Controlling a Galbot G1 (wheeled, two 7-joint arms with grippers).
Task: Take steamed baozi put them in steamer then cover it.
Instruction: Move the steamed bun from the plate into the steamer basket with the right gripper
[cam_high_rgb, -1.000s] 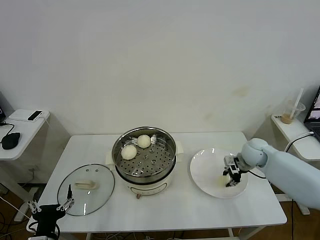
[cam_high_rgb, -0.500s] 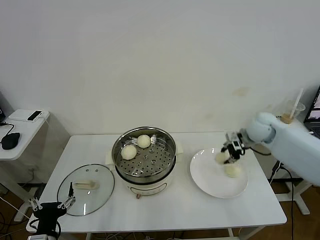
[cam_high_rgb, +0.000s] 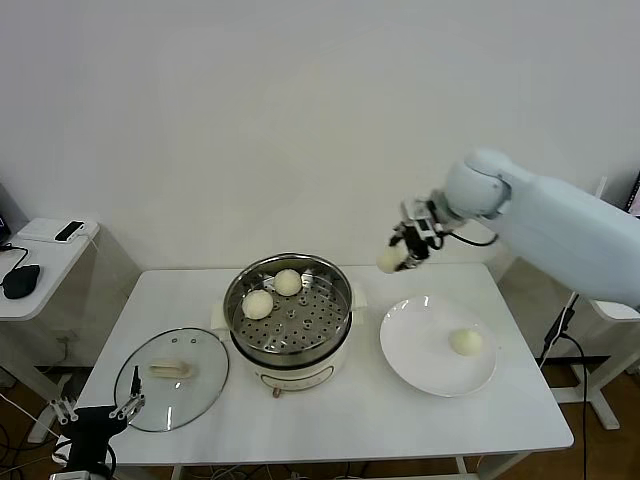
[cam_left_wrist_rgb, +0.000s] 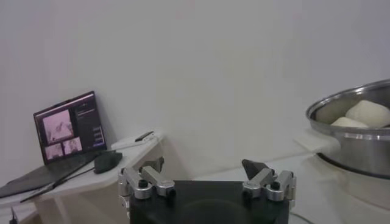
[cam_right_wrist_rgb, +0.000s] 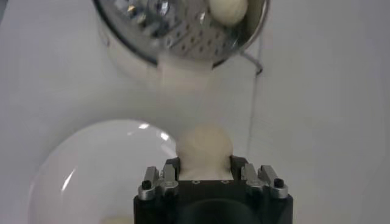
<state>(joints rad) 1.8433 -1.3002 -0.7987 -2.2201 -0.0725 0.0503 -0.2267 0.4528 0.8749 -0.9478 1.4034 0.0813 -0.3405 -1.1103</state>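
Nearest, the left gripper (cam_high_rgb: 98, 411) hangs open and idle at the bench's (cam_high_rgb: 330, 420) front edge just before the cover (cam_high_rgb: 172, 379) lying flat, while the steamer (cam_high_rgb: 288, 318) behind holds two steamed baozi (cam_high_rgb: 258, 304). The right wrist and head views plainly show the right gripper (cam_right_wrist_rgb: 203, 164) clamped on a bun (cam_right_wrist_rgb: 204, 146); the head view seems to show it high between steamer and plate (cam_high_rgb: 420, 370). A second ago that gripper was down on the plate, where one bun (cam_high_rgb: 466, 342) now lies.

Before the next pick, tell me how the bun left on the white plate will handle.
The bun on the plate is round and smooth, so a nudge would probably roll it. It looks soft: the right gripper is shut on a similar bun that seems to bulge past its fingers, so squeeze gently. Likely light.
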